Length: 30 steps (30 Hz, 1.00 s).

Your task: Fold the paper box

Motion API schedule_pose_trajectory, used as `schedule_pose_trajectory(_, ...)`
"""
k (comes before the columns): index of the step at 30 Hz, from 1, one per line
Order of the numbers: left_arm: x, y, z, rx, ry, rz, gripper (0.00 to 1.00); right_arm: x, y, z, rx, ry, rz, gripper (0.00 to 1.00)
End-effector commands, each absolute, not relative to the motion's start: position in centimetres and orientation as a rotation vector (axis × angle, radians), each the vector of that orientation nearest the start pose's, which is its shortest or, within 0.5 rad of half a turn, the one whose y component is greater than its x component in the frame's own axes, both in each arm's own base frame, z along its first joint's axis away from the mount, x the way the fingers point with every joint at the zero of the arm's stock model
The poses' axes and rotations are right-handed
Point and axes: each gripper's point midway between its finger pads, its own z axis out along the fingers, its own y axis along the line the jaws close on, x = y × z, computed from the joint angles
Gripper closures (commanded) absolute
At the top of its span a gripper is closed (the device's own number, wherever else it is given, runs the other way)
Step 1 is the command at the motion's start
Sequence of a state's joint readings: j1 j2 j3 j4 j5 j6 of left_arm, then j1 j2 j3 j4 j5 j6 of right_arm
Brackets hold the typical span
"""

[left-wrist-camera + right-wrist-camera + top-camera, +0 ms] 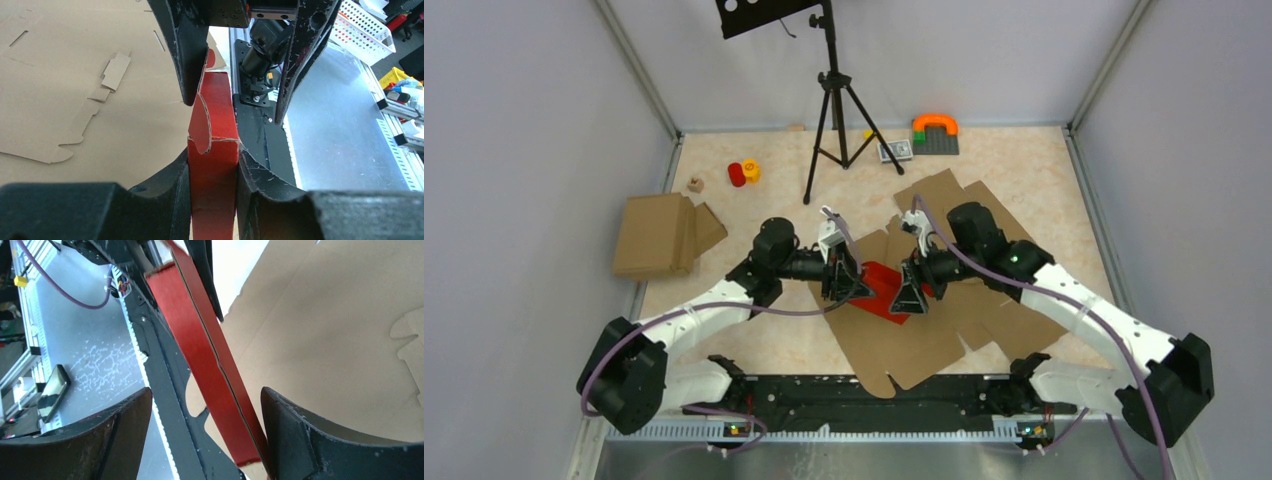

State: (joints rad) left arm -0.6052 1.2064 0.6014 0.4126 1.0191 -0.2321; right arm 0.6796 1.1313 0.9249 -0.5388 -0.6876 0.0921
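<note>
The left gripper (213,167) pinches the paper box (886,290), held above the cardboard sheet (924,350). The right gripper (206,400) stands spread around it, perhaps touching one side. It should close squarely, without crushing the card.

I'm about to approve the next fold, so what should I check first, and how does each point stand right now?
1. Left hand clamps the paper box: ok, fingers press both faces.
2. Right hand open: ok, jaws stand wide around the box.
3. Box clear of the brown cardboard sheet: cannot tell.
4. Folding finished: not ok, a rounded flap sits untucked.
</note>
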Motion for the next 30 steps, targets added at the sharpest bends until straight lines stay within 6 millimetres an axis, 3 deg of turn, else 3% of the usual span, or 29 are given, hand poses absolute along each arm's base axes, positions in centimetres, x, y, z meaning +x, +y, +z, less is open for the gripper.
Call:
schedule_pose_trajectory(1,16.5,-30.0,21.8,1.123,1.439,-1.45,0.72,14.9,26.5,20.2,-1.012,2.044,1.143,0.22)
schedule_pose_trajectory(13,14.7,-29.5,26.2,1.036,1.291,-1.582,0.72,15.6,26.3,23.8,-0.808,1.747,1.178,0.27)
schedule_pose_trajectory(17,14.6,-29.5,26.4,1.032,1.292,-1.595,0.71,15.8,26.4,24.3,-0.801,1.735,1.174,0.43)
schedule_pose_trajectory(20,14.8,-29.6,26.1,1.031,1.306,-1.583,0.68,15.9,26.5,24.6,-0.802,1.723,1.176,0.6)
schedule_pose_trajectory(22,15.3,-29.6,25.8,1.021,1.319,-1.557,0.53,15.6,26.4,24.5,-0.825,1.719,1.176,0.72)
schedule_pose_trajectory(24,16.7,-29.5,25.1,0.982,1.367,-1.466,0.24,15.5,26.2,24.0,-0.853,1.73,1.157,0.76)
schedule_pose_trajectory(25,18.0,-29.4,24.6,0.939,1.414,-1.395,0.15,15.5,26.1,23.6,-0.861,1.745,1.145,0.76)
schedule_pose_trajectory(27,20.3,-28.3,23.1,0.825,1.546,-1.257,0.04,15.7,26.0,22.8,-0.882,1.776,1.113,0.78)
schedule_pose_trajectory(30,22.7,-26.0,23.2,0.656,1.591,-1.076,0.01,16.8,25.7,21.2,-0.871,1.852,1.039,0.84)
